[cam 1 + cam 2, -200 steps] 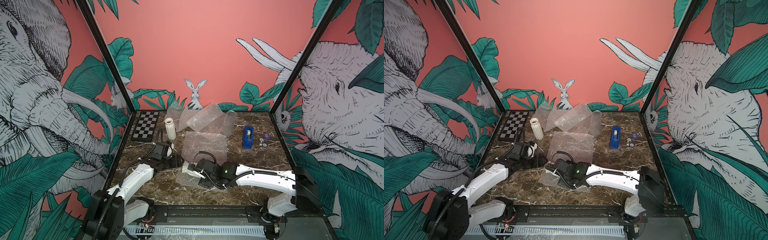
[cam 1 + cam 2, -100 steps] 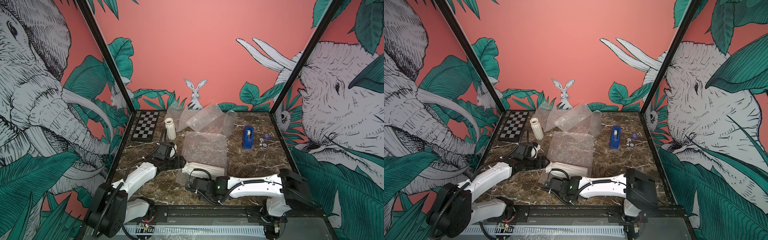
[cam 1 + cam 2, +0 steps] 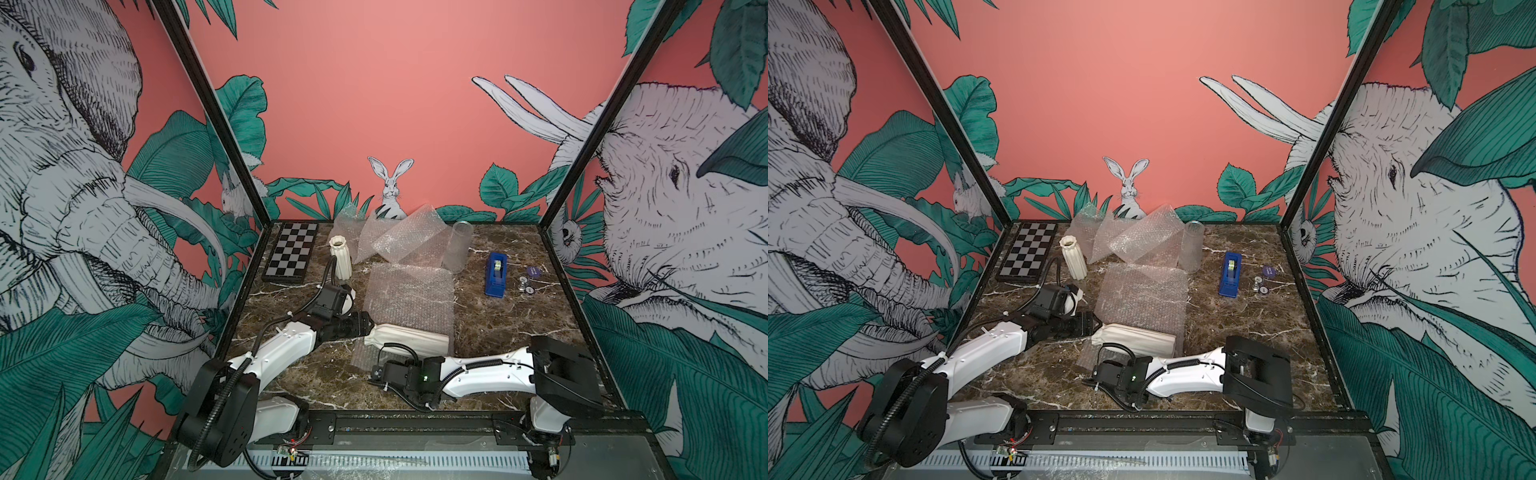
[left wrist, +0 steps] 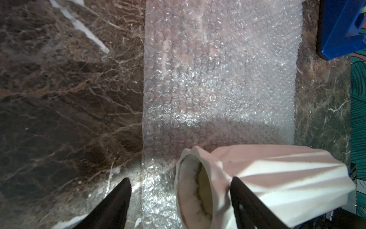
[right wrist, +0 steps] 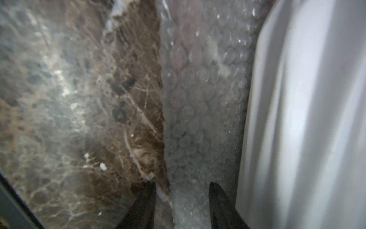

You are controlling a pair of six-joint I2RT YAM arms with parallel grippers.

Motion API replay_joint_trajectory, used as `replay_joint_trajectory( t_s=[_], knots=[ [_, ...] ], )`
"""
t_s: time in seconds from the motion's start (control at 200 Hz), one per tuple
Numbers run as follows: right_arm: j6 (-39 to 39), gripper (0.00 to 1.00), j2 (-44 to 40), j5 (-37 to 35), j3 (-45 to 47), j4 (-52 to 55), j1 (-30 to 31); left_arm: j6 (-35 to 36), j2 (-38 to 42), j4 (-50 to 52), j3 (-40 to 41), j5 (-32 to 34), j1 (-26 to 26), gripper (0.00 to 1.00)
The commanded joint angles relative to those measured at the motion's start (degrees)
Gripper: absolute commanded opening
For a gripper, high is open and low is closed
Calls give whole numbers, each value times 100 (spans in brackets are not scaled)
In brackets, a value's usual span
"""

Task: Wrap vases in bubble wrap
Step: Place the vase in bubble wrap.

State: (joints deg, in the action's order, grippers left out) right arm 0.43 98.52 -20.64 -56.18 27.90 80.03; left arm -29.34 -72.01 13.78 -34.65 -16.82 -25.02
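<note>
A white fluted vase (image 3: 407, 338) (image 3: 1133, 338) lies on its side across the near end of a flat bubble wrap sheet (image 3: 409, 297) (image 3: 1144, 295). My left gripper (image 3: 368, 326) (image 4: 182, 198) is open at the vase's mouth (image 4: 196, 188). One of its fingers (image 4: 243, 198) rests against the ribbed body and the other stands clear of the rim. My right gripper (image 3: 376, 372) (image 5: 183, 198) is low in front of the vase. It is open, with a narrow gap astride the wrap's front edge (image 5: 198, 119). A second white vase (image 3: 340, 257) and a glass vase (image 3: 457, 251) stand upright at the back.
Loose bubble wrap sheets (image 3: 395, 239) are heaped against the back wall. A chequered board (image 3: 291, 255) lies at the back left. At the right stand a blue tape dispenser (image 3: 496, 274) and a few small round items (image 3: 528, 284). Walls close in three sides.
The right arm has drawn back from the vase to the wrap's front edge, and its jaws have narrowed. The vase now lies on the wrap. The left gripper has barely moved at its mouth.
</note>
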Motion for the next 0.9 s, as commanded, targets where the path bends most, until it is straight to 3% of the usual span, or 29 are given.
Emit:
replay_joint_trajectory(
  t_s=[0.0,0.225,0.375,0.52,0.895],
  knots=[
    [-26,37,15,-306,126,-127,18,-19,-114,17,-144,133,-38,79],
    [-43,14,-267,-487,311,-293,15,64,-253,95,-260,255,-115,80],
    [-38,4,-515,-522,370,-368,13,96,-294,104,-287,315,-140,80],
    [-43,0,-627,-561,355,-377,13,179,-399,140,-379,409,-193,80],
    [-63,0,-920,-1028,287,-334,-6,362,-748,203,-637,604,-363,80]
  ],
)
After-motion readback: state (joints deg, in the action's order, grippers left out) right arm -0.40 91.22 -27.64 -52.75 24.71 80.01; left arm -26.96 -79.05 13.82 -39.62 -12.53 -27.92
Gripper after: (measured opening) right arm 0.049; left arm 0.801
